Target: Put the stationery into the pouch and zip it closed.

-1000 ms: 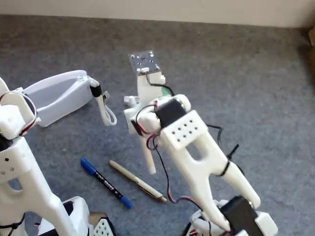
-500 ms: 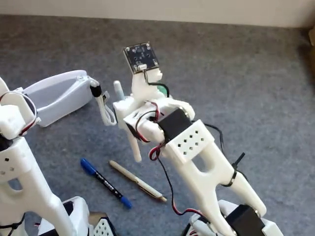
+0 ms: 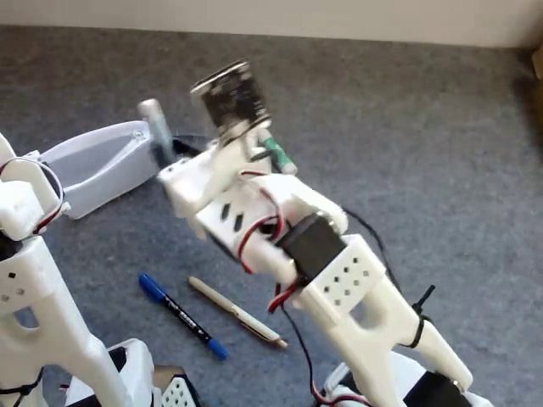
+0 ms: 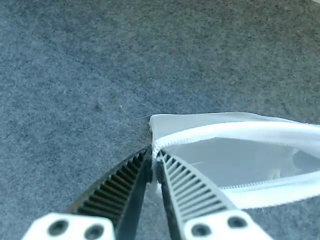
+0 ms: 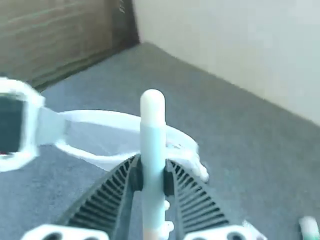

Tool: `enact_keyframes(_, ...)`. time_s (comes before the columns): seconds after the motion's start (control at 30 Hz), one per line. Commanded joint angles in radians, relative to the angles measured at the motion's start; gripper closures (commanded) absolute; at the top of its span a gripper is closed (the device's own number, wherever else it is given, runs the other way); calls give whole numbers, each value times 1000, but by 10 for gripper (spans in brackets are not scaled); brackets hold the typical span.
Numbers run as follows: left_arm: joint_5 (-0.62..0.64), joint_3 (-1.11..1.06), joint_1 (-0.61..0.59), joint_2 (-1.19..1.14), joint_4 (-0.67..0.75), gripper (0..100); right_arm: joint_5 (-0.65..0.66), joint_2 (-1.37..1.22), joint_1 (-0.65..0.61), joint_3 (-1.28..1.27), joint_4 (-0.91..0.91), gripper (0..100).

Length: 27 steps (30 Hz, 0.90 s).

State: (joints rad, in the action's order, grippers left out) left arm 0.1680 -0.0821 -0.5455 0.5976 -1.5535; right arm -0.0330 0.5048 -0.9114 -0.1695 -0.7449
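Note:
The white see-through pouch (image 3: 93, 165) lies open at the left on the grey carpet. My left gripper (image 4: 152, 152) is shut on the corner of the pouch (image 4: 235, 155), at the end of its zip. My right gripper (image 5: 150, 172) is shut on a pale pen (image 5: 152, 140), held upright. In the high view that pale pen (image 3: 157, 127) hangs just right of the pouch's mouth. A blue pen (image 3: 182, 315) and a beige pen (image 3: 237, 314) lie side by side on the carpet near the front.
A green, pen-like thing (image 3: 277, 155) shows partly behind the right arm (image 3: 339, 280). The left arm's white body (image 3: 34, 280) stands at the front left. A pale wall runs along the far edge of the carpet.
The right arm has swung left and up with the pale pen, from the middle of the carpet to the pouch's mouth. The left arm and pouch have stayed put.

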Motion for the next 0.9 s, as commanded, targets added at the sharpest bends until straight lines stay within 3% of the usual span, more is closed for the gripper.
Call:
enact_keyframes(0.0, 9, -4, 12, -10, 0, 993, 51, 38, -59, 8, 81, 994)
enact_keyframes(0.5, 9, -12, 15, -10, 2, 993, 55, 28, -67, 7, 481, 994)
enact_keyframes(0.87, 11, -13, 18, -10, 0, 993, 55, -156, -62, 8, 791, 994)
